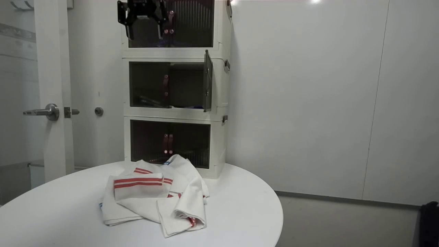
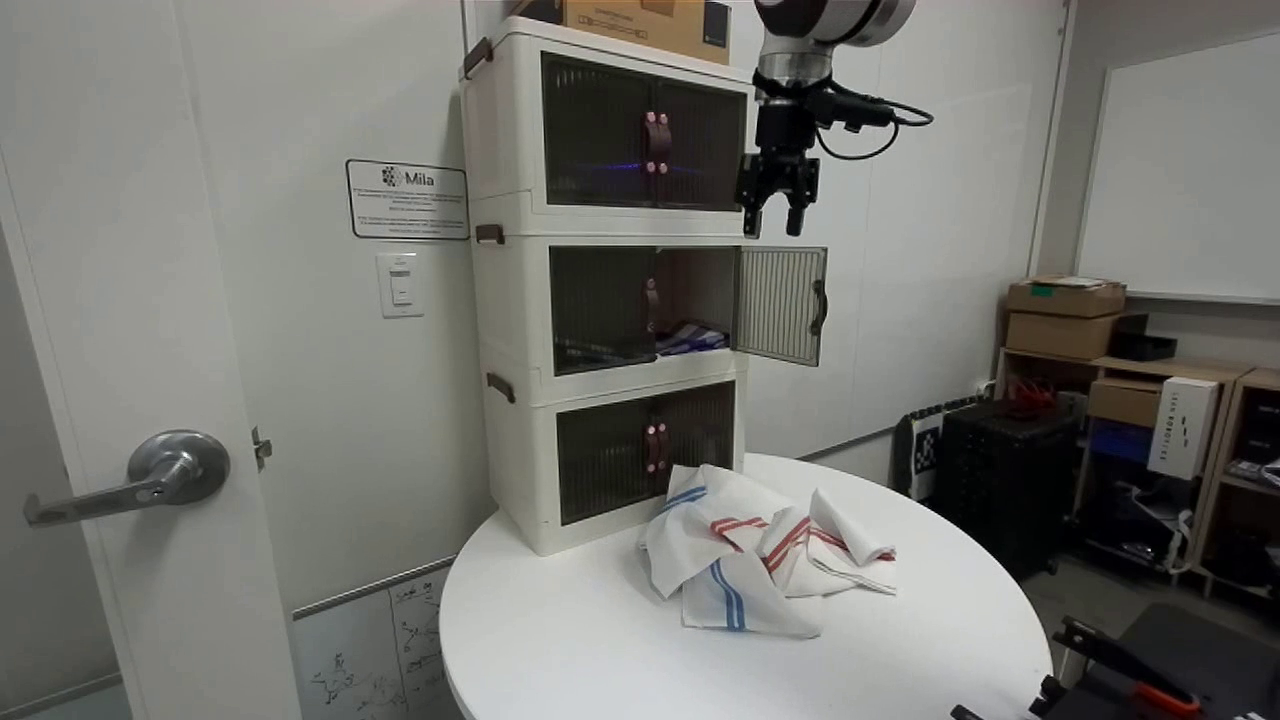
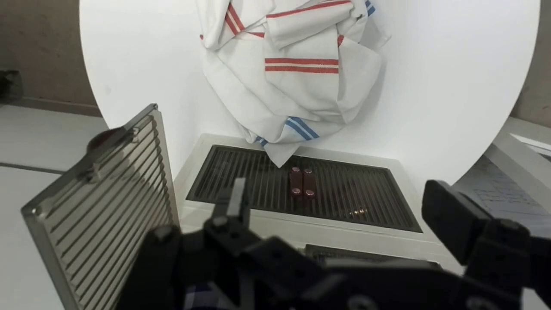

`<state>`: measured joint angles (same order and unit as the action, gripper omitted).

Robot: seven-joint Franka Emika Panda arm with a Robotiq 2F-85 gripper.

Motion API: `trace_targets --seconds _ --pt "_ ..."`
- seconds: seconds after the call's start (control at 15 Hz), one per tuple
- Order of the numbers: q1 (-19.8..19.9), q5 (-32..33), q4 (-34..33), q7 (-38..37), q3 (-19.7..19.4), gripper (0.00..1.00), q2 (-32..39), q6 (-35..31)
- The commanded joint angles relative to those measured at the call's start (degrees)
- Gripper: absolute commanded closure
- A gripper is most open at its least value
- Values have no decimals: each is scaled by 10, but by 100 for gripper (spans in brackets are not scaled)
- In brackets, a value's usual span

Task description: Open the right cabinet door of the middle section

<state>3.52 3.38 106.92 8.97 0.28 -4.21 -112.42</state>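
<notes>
The small, roughly square, grey-tinted see-through right cabinet door (image 2: pixel 782 305) stands swung outward from the white-framed, boxy middle section (image 2: pixel 510 300), right of the frame's centre in an exterior view, so the opening asked for looks all but done. Above it there, the black two-fingered pincer (image 2: pixel 774 222) points down, spread, with nothing between its tips. In an exterior view the same door (image 1: pixel 208 80) shows nearly edge-on at the upper middle of the frame, and the pincer (image 1: pixel 144 32) hangs to its upper left, well apart from it. In the wrist view the door takes the lower left, its curved dark handle (image 3: pixel 101 138) showing past the outer edge, while the pincer fills the bottom; no contact is visible. What the coming move turns on, I judge, is this: the pincer is higher than the door and on its inner-face side, and the door, being about as tall as wide, offers no long axis, only an upright hinge line. Lifting straight away should leave it alone; for a wider swing, a lowered tip would press the inner face outward. Coming down too near could catch the top edge.
</notes>
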Motion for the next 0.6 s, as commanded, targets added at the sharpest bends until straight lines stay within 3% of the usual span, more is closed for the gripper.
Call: trace_targets --seconds 0.0,0.13,0.2,0.27,0.53 --pt "-6 41 88 -102 -3 0 -45 -64" --pt "-3 60 113 -118 -6 0 -54 -76" --pt "-7 26 121 -74 -13 0 -61 -62" --pt "-8 39 85 -93 -9 0 -31 -54" --pt "-8 37 108 -89 -12 0 -46 -54"
